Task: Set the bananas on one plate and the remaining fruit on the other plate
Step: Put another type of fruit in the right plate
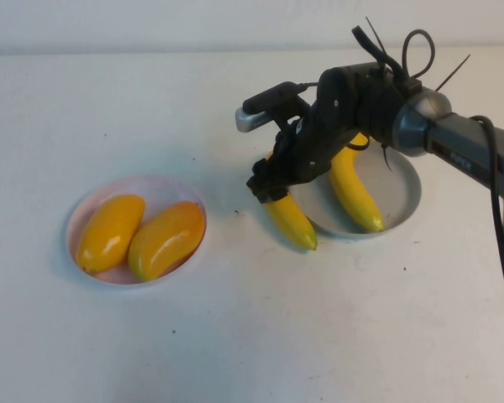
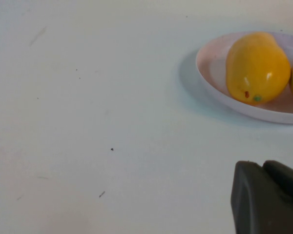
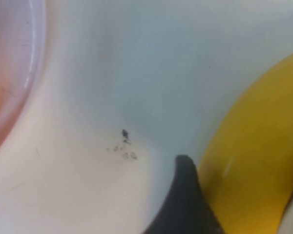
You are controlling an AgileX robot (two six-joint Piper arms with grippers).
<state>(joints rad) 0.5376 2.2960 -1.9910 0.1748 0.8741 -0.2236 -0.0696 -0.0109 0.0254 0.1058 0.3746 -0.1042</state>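
Two mango-like fruits (image 1: pixel 109 231) (image 1: pixel 166 239) lie side by side on the pink plate (image 1: pixel 161 190) at the left. One banana (image 1: pixel 353 193) lies in the grey-blue plate (image 1: pixel 408 198) at the right. The second banana (image 1: pixel 292 222) rests on the table against that plate's left rim. My right gripper (image 1: pixel 270 190) is down over its upper end, open, with the jaws on either side of it. In the right wrist view one dark fingertip (image 3: pixel 184 168) sits beside the banana (image 3: pixel 254 146). My left gripper (image 2: pixel 263 165) is shut and empty, held up over bare table near the pink plate (image 2: pixel 217 73) and a mango (image 2: pixel 256 68).
White tabletop runs between the two plates and along the front. The right arm (image 1: pixel 454 138) with its cables reaches in from the right, over the grey-blue plate. The pink plate's rim (image 3: pixel 12 73) shows in the right wrist view.
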